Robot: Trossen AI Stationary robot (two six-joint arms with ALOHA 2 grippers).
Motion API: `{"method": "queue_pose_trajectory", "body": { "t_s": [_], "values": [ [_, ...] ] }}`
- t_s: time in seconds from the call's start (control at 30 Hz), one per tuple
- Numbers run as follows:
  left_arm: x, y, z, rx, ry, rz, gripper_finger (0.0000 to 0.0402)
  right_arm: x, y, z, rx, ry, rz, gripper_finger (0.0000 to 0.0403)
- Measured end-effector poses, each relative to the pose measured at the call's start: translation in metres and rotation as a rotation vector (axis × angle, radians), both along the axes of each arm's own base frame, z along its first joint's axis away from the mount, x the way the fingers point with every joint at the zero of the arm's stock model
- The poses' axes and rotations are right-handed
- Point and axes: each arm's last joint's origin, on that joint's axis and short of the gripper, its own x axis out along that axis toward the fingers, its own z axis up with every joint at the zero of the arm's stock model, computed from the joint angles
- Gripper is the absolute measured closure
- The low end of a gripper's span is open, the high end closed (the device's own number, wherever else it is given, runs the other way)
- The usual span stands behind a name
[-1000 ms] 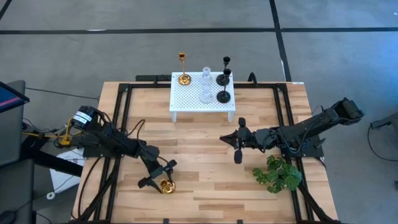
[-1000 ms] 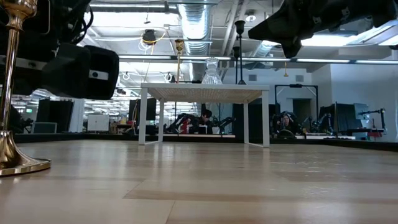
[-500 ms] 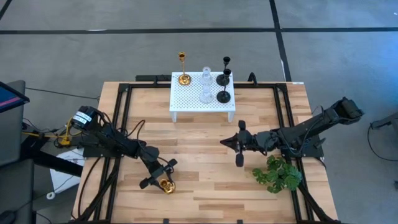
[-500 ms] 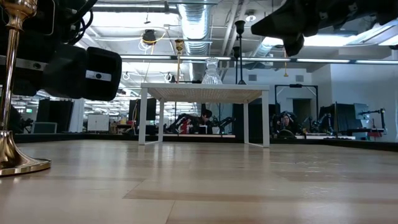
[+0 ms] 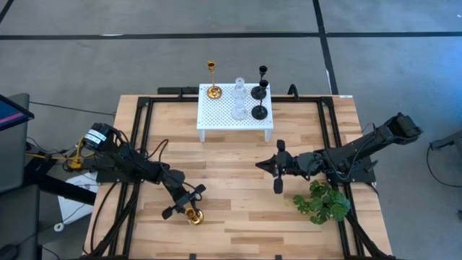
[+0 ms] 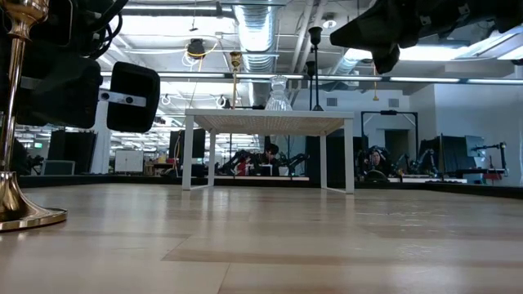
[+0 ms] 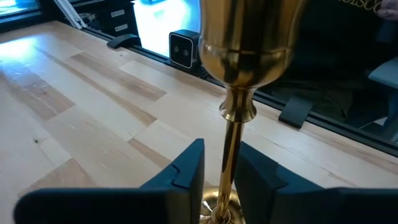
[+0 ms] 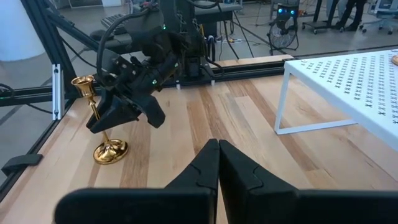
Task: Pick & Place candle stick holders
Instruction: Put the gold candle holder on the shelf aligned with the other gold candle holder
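Grey concrete floor (image 5: 216, 29) with dark seam lines around a light wood table (image 5: 238, 166) edged by a black frame (image 5: 141, 144). A screen (image 5: 11, 110) with a red and blue glow sits off the table's left side, cables (image 5: 50, 153) beside it. Low view looks into a big open workshop: exposed silver duct (image 6: 255, 28) and pipes on the ceiling, bright ceiling lights (image 6: 441, 51), white walls (image 6: 478, 110). Far back, dark benches and equipment (image 6: 392, 159), possibly more robot rigs, too small to be sure. Right wrist view shows a fan (image 8: 283, 31) on the floor beyond the table.
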Motion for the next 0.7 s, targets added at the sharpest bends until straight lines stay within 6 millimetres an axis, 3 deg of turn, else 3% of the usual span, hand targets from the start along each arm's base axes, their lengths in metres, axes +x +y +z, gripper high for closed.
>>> {"method": "queue_pose_trajectory", "body": {
  "t_s": [0.43, 0.7],
  "values": [
    [0.0004, 0.0011, 0.0001, -0.045, 0.056, 0.020, 0.0380, -0.0004, -0.0001, -0.0015, -0.008, 0.017, 0.001, 0.0403],
    [0.0026, 0.0030, 0.0008, -0.111, 0.128, 0.143, 0.0373, -0.0006, -0.0002, -0.0027, -0.012, 0.029, 0.001, 0.0403]
  ]
}}
